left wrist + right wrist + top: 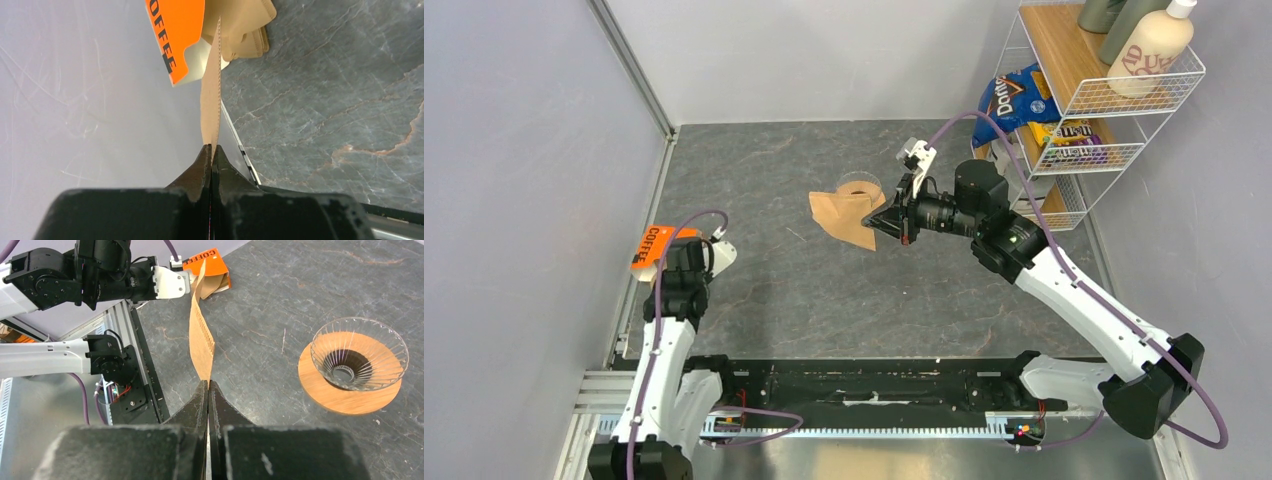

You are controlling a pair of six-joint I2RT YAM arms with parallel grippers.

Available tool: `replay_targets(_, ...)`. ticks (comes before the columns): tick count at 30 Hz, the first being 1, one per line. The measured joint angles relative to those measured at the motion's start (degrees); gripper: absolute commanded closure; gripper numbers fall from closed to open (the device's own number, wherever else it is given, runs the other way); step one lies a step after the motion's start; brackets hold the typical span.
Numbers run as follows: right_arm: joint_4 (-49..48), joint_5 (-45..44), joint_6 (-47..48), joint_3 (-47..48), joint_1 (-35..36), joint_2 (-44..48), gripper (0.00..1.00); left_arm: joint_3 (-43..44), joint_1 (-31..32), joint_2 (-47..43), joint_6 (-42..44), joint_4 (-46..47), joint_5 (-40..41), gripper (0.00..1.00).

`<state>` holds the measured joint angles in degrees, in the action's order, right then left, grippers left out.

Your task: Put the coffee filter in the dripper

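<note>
Right end effector (208,385) is pressed together on the coffee filter (842,215), gripping one edge of the tan sheet off the tabletop (260,315). The filter hangs just beside the dripper (357,357), not yet in it. The dripper stands upright with an empty glass cone. Over on the left, the left end effector (211,150) pinches a second paper filter (211,100) by the orange COFFEE packet (175,30).

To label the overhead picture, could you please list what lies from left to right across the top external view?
orange coffee packet → coffee filter → right end effector → wire shelf. The dripper is left out: it overlaps the filter.
</note>
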<state>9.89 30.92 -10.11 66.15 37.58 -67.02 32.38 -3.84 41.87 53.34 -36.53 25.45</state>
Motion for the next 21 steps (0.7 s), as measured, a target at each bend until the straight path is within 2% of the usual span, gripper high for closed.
replay_targets(9, 0.2, -1.0, 0.3, -0.2, 0.0, 0.1, 1.0, 2.7, 2.0, 13.2, -0.7, 1.9, -1.2, 0.98)
replay_targets(15, 0.1, -1.7, 0.5, -1.0, 0.0, 1.4, 1.0, 4.0, 3.0, 15.0, -1.2, 2.7, -1.5, 0.98)
replay_targets(21, 0.1, -2.6, 0.5, -3.1, 0.0, 3.1, 1.0, 2.5, 3.0, 17.4, -0.7, 8.7, 0.7, 0.98)
